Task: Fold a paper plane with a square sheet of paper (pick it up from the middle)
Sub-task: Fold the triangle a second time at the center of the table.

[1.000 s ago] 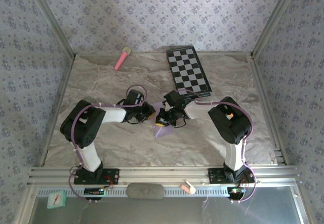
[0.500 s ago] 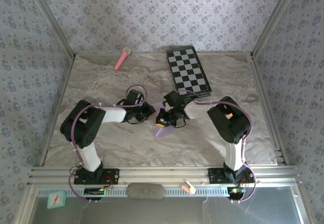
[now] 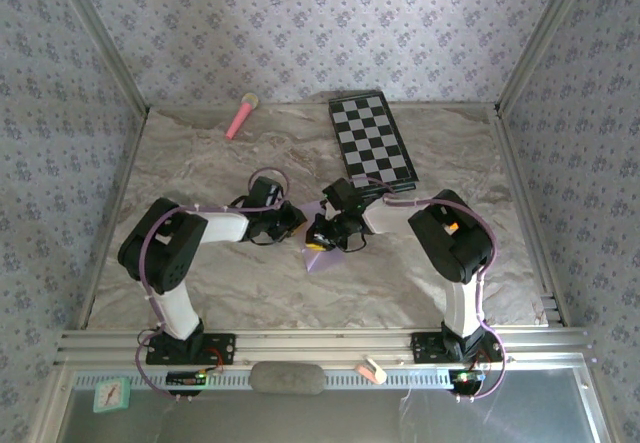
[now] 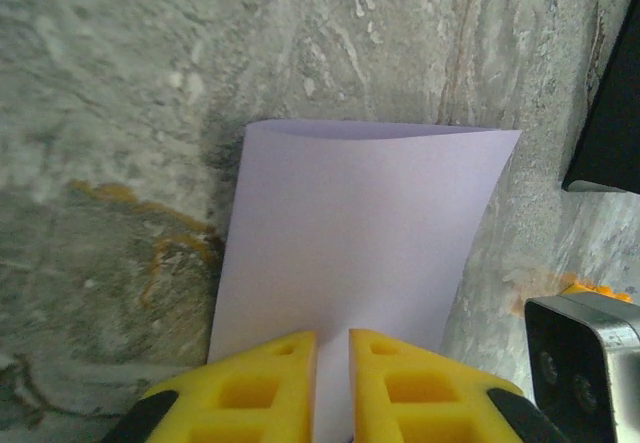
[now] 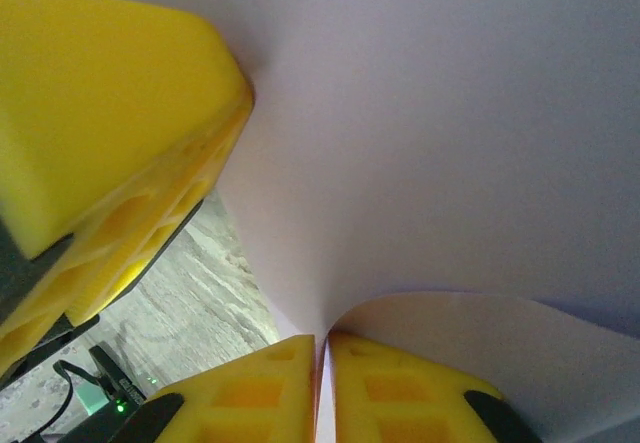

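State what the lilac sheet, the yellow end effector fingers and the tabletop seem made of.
The square sheet of paper: thin matte paper; it curls and creases. The fingers of the left end effector: probably moulded matte plastic or foam, with square hollows. The tabletop: marble-look grey veined surface, possibly printed covering.

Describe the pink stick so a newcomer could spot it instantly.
On the marbled grey tabletop, look to the far edge, left of the black-and-white checkered board. The short pink microphone-shaped stick lies there alone, slim and rounded beside the flat board.
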Controlling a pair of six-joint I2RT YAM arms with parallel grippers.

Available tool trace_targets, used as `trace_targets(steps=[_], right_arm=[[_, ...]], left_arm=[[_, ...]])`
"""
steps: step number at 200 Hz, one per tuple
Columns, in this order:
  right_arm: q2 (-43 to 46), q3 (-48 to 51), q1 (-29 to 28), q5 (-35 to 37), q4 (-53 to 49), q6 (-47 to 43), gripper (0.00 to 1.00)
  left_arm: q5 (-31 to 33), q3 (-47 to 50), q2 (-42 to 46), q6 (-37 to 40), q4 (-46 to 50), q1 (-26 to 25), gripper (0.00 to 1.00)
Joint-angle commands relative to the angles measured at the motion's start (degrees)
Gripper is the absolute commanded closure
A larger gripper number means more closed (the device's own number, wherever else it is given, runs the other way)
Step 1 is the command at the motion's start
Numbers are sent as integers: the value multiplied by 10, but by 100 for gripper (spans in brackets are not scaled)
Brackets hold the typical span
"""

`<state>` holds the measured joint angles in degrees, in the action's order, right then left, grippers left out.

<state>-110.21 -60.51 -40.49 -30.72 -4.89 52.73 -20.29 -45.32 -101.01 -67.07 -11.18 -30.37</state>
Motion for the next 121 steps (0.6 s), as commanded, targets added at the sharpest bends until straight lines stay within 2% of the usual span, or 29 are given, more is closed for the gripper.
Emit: trace_targets(steps=[1,32,68,121], right_arm=[[-21,-7,3,18,-34,-3,84],[-26,-11,4,17,-39,-3,78],[-24,-16,4,15,-43,-7,63],[-23,-14,4,13,-41,-3,61]], left_arm=[[4,-8,40,1,32,23,82],[23,-18,89,18,73,55,79],[44,-3,150,28,111,78,76],[41,39,213,18,128,71,74]])
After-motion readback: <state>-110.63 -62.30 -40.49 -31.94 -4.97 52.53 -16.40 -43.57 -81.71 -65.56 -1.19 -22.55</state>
